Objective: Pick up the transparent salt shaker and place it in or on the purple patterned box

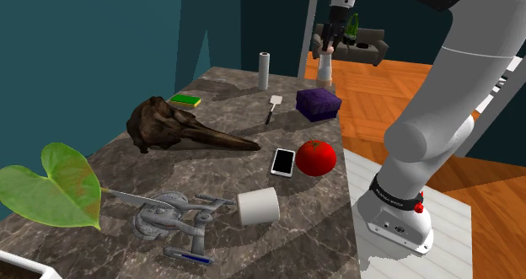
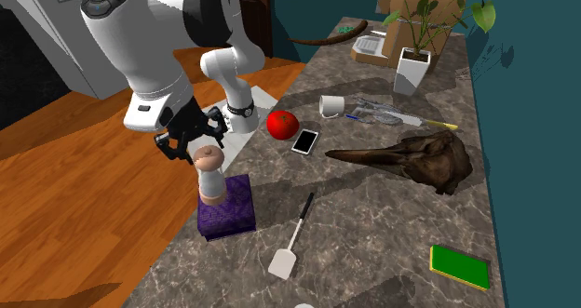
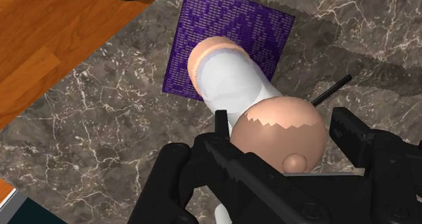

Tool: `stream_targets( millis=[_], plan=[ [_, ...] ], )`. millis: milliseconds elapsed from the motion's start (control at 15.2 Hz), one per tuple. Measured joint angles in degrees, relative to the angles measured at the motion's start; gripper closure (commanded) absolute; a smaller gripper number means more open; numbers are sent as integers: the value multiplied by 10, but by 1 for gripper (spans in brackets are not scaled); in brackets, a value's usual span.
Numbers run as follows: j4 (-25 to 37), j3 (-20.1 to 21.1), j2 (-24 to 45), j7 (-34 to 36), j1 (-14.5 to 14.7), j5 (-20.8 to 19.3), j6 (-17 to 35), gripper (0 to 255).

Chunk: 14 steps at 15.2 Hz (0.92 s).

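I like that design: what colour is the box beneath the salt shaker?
The box is purple with fine pale dots, clearest in the wrist view.

The salt shaker (image 3: pixel 237 80) hides part of the purple box (image 3: pixel 230 19)

White tan-capped salt shaker (image 2: pixel 210 178) upright over purple patterned box (image 2: pixel 235 213); white black-handled spatula (image 2: pixel 284 260) just beside box, second exterior view's right.
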Motion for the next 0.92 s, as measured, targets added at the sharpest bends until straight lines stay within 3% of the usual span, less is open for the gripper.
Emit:
stream_targets(
  millis=[396,660,924],
  plan=[
    [0,0,0,0,0,0,0,0],
    [75,-4,17,-2,-5,5,-59,0],
    [96,-5,21,-2,-7,6,-77,0]
  ],
)
